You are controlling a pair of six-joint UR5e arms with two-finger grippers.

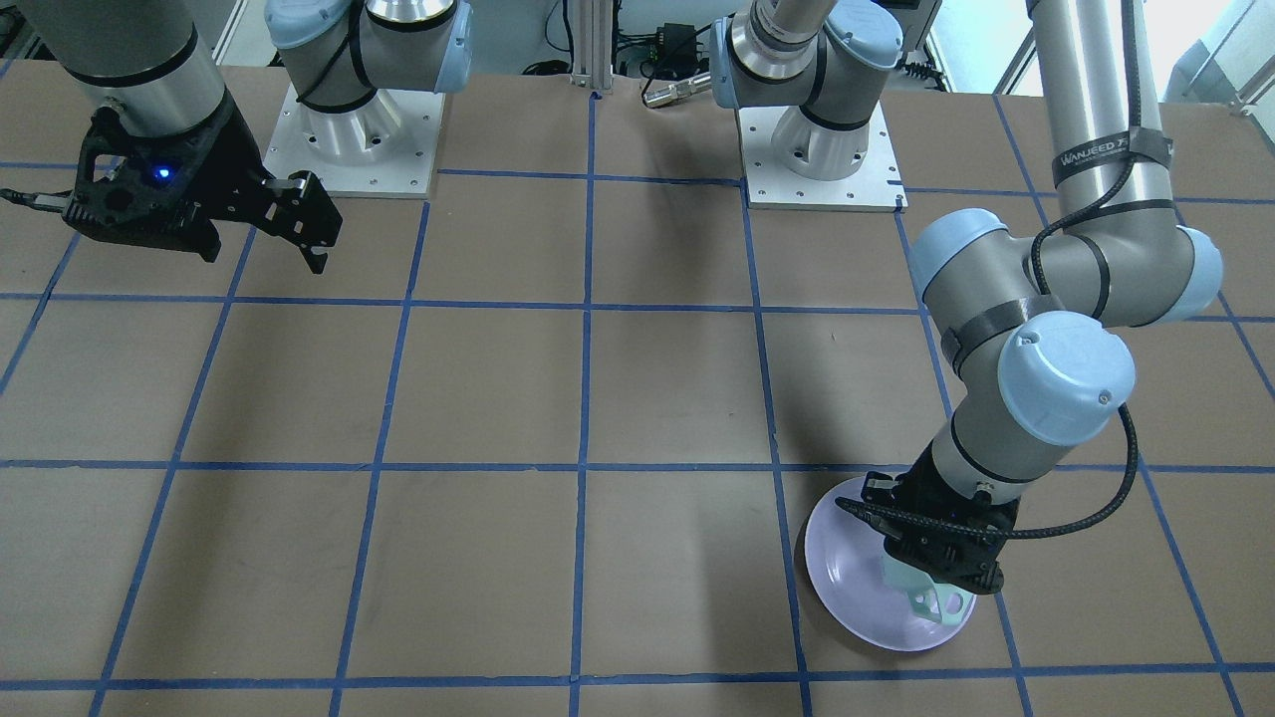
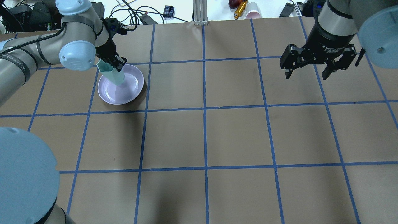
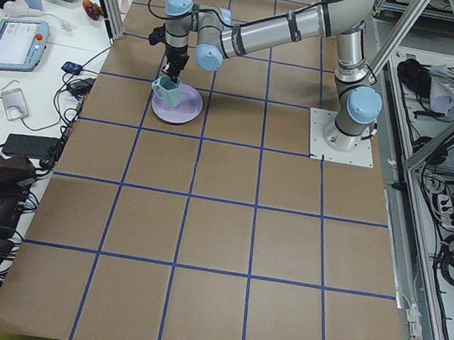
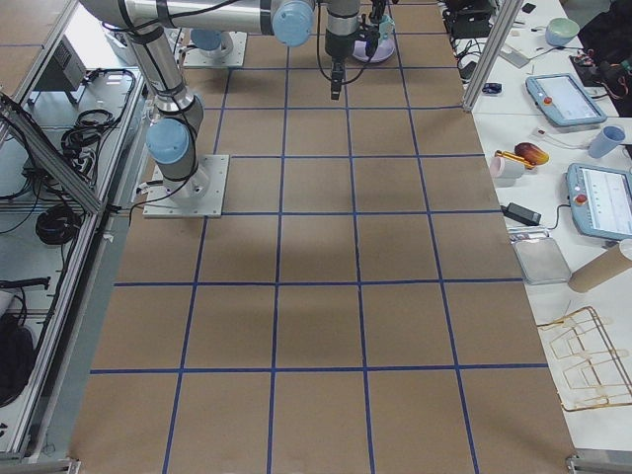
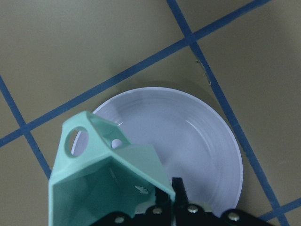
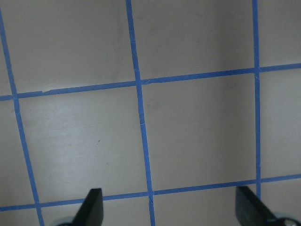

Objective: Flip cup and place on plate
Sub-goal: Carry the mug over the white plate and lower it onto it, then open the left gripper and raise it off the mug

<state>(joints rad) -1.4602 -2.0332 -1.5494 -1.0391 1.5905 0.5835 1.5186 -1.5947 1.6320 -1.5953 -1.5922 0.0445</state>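
Now the left arm reaches far out, elbow bent, left gripper clamped on the wall of the tilted, mouth-up cup over the plate, while the right gripper hangs spread wide above the brown, blue-taped table.

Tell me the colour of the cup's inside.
The cup is darker teal inside than its pale mint outside; the left wrist view shows it best.

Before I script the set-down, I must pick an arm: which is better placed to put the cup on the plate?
Left. The left hand grips the cup over the plate; the right hand hangs open and empty, far across the table.
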